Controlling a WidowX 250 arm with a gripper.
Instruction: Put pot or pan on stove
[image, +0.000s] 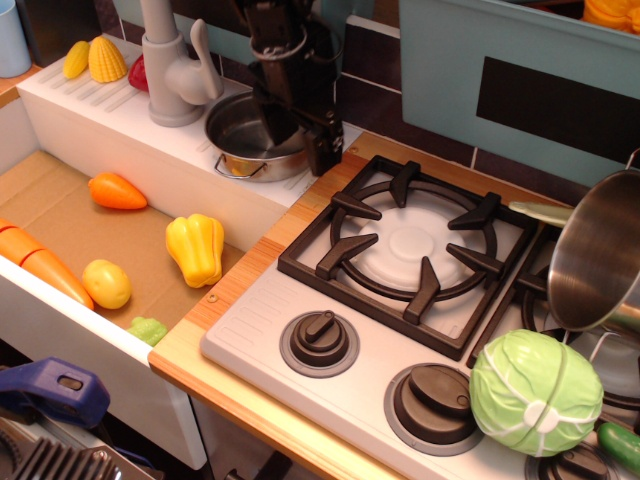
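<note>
The small shallow steel pot sits on the white ledge next to the grey faucet, left of the stove. A wire loop handle shows at its front. My black gripper hangs over the pot's right rim. One finger is inside the pot and the other finger is outside it, so the jaws straddle the rim with a gap. The stove's near-left burner grate is bare.
A taller steel pot leans at the right edge over the other burner. A green cabbage lies on the stove's front right. A yellow pepper, an orange pepper, a potato and a carrot lie in the sink tray.
</note>
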